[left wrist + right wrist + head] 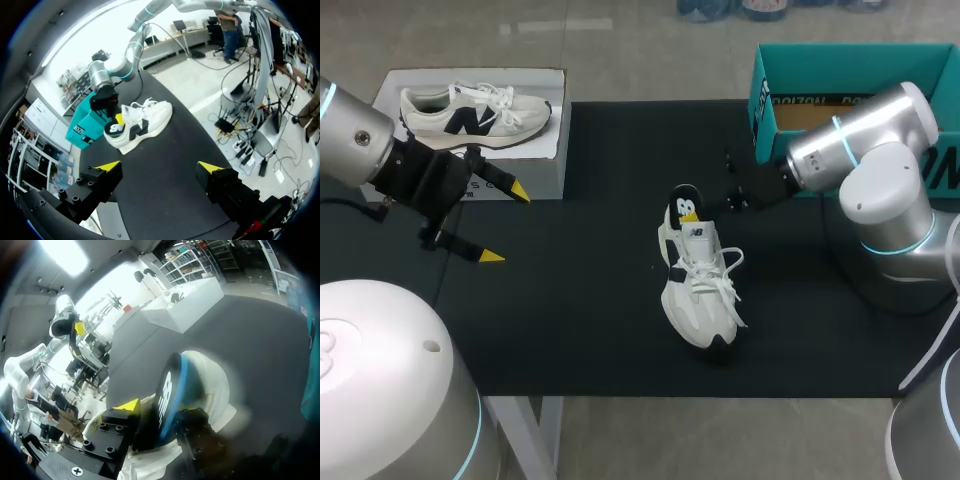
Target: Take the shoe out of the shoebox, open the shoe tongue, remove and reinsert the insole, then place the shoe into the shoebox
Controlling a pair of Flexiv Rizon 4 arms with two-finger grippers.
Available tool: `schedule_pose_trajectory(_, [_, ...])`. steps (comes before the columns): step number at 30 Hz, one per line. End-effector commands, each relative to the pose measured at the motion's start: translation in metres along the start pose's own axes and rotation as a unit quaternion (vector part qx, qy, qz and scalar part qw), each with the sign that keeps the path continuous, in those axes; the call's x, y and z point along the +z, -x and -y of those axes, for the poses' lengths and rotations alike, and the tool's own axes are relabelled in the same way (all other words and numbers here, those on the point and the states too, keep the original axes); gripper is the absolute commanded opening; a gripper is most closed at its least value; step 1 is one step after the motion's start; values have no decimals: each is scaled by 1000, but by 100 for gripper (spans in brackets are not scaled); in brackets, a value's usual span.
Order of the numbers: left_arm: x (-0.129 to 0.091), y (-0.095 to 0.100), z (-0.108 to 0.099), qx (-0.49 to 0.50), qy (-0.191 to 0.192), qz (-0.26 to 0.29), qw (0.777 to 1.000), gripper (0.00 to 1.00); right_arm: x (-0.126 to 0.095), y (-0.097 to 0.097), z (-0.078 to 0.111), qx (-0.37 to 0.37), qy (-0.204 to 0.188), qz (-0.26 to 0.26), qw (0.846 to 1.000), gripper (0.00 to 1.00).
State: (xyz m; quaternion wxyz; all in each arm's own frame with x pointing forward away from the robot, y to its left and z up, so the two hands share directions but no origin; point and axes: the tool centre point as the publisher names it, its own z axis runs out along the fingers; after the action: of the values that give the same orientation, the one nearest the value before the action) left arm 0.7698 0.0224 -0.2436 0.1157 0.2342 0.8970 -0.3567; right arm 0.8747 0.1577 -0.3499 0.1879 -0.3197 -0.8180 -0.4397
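A white sneaker (702, 295) lies on the black mat (580, 320), toe toward the front edge. Its black insole (684, 200) stands up out of the heel. In the right wrist view the insole (167, 385), blue along its edge, sits between the fingers of my right gripper (160, 415), which stand apart wider than its thin edge. My right gripper (692, 212) is at the shoe's heel. The teal shoebox (840, 75) stands open at the back right. My left gripper (506, 224) hangs open and empty over the mat's left part, facing the sneaker (142, 122).
A white box (535, 165) at the back left holds a second sneaker (475, 110) inside it. The mat's front edge runs just ahead of the shoe's toe.
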Motion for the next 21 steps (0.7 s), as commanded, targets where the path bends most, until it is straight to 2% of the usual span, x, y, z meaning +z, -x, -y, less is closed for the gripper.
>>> schedule_pose_trajectory(1, [0, 0, 0, 0, 1, -2, 1000, 100, -9, -4, -6, -1, 2, 8, 1000, 41])
schedule_pose_trajectory(7, [0, 0, 0, 0, 1, -2, 1000, 100, -12, -3, -13, -7, 5, 11, 1000, 36])
schedule_pose_trajectory(8, [0, 0, 0, 0, 1, -2, 1000, 100, -12, -3, -13, -7, 5, 12, 1000, 31])
schedule_pose_trajectory(10, [0, 0, 0, 0, 1, -2, 1000, 100, -12, -1, -14, -8, 4, 14, 1000, 7])
schedule_pose_trajectory(11, [0, 0, 0, 0, 1, -2, 1000, 100, -13, -1, -14, -8, 4, 14, 1000, 0])
schedule_pose_trajectory(21, [0, 0, 0, 0, 1, -2, 1000, 100, -10, -2, -7, -7, 4, 11, 1000, 0])
